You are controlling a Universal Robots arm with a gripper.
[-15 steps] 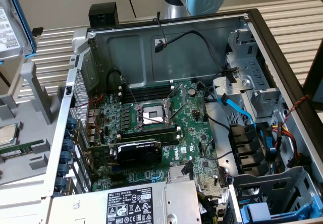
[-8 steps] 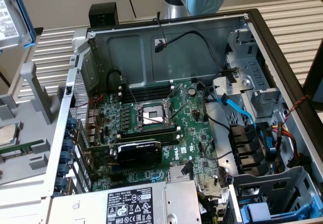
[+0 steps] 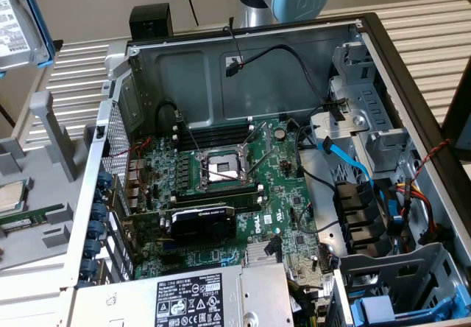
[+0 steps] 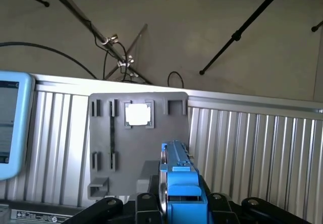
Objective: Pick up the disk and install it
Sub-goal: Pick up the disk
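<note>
Disk (image 3: 15, 21), exterior view: hung raised at the exterior view's upper left, white label showing, blue carrier along its edge, outside the open computer case (image 3: 243, 69).
Disk, wrist view: appeared edge-on, blue carrier upright between the jaws.
Gripper (image 4: 180, 204): about half closed, clamped on the carrier's two flanks.
Handling: probably rigid, fairly heavy, shock-sensitive; best held by the carrier's sides, never the label face.

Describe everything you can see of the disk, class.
The disk is a flat silver-grey metal drive with a white printed label, clipped in a blue plastic carrier. It hangs tilted above the grey fixtures at the exterior view's left, partly cut by the frame edge. In the wrist view it stands edge-on, gripped by the end effector.
</note>
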